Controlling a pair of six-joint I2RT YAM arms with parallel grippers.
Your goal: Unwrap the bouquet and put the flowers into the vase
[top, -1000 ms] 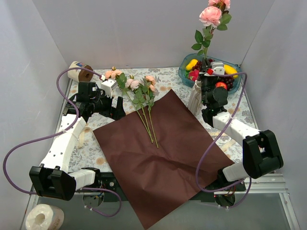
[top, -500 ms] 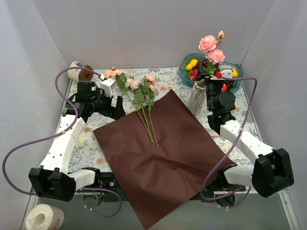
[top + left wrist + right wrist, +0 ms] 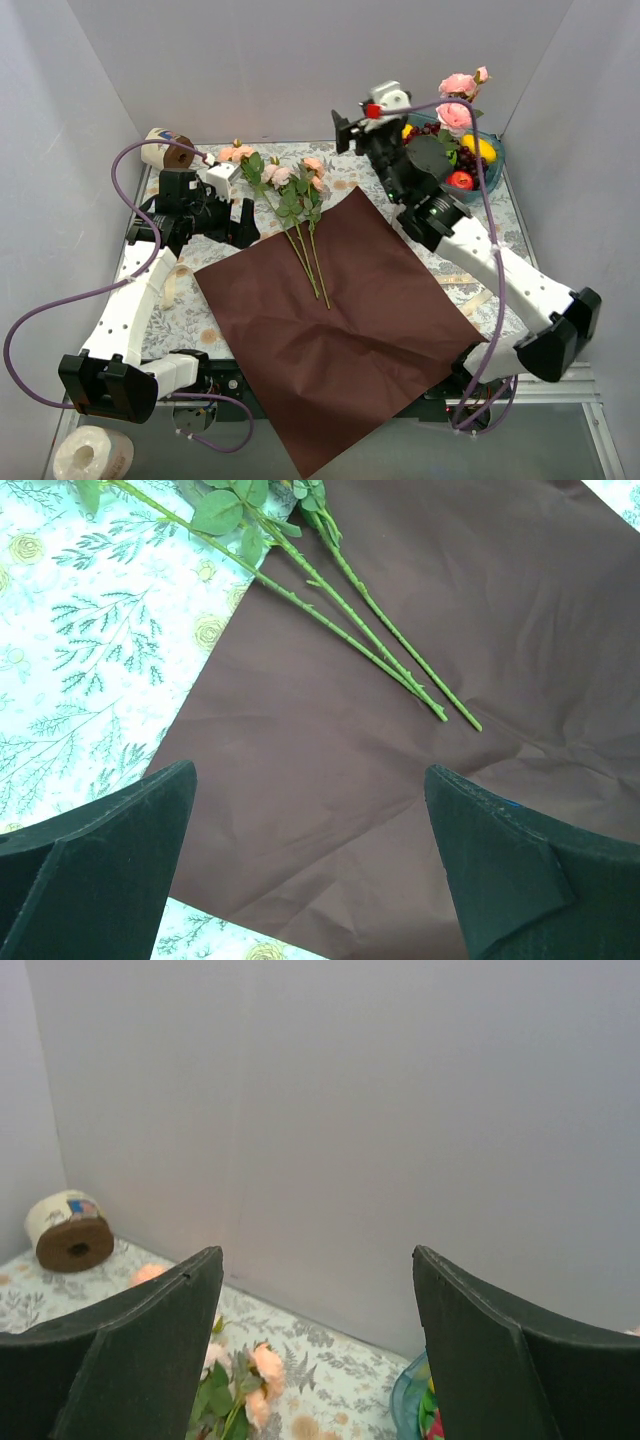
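The dark red paper [image 3: 340, 320] lies flat and unwrapped on the table. Several pink and peach flowers [image 3: 285, 185] lie across its far left corner, stems [image 3: 380, 630] pointing onto the paper. Two pink roses [image 3: 456, 98] stand upright at the back right. The vase under them is hidden behind my right arm. My right gripper [image 3: 348, 130] is raised near the back wall, open and empty [image 3: 317, 1255]. Held well above the table near the paper's left corner, my left gripper [image 3: 243, 222] is also wide open, with only paper between its fingers [image 3: 310, 770].
A blue bowl of fruit [image 3: 488, 160] sits at the back right corner. A paper roll with a brown core [image 3: 165, 150] lies at the back left [image 3: 70, 1235]. A cream ribbon [image 3: 172, 285] lies under the left arm. Grey walls enclose three sides.
My right gripper opened and let go of the pink roses, which now stand at the back right. It then lifted and swung left toward the back wall. The left arm stayed put.
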